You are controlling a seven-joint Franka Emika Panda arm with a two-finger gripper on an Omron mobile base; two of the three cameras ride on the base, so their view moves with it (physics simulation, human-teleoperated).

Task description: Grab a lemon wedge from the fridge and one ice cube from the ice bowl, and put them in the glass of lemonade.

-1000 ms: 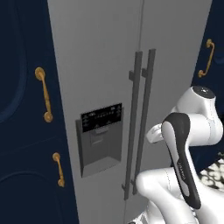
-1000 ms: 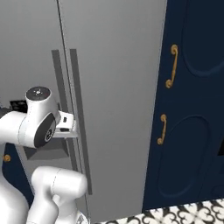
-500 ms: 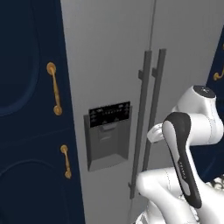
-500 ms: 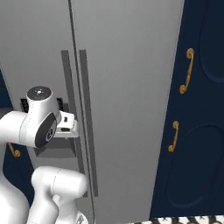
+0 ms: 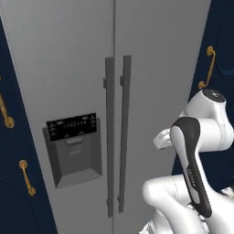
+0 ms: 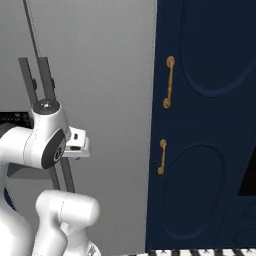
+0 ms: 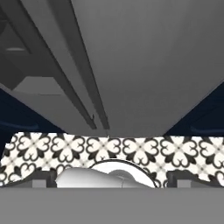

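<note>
1. Your gripper's state: open; fingertips wide apart.
2. The tall grey metallic two-door fridge (image 5: 151, 55) stands closed straight ahead of your hand.
3. Its long vertical handles (image 5: 117, 137) sit ahead-left of your hand, apart.

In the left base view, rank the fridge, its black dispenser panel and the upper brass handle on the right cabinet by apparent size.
1. The fridge, by far the largest.
2. The black dispenser panel, a short strip on the left door.
3. The upper brass cabinet handle, thinnest. It is about as long as the panel is wide, so this order is less sure.
</note>
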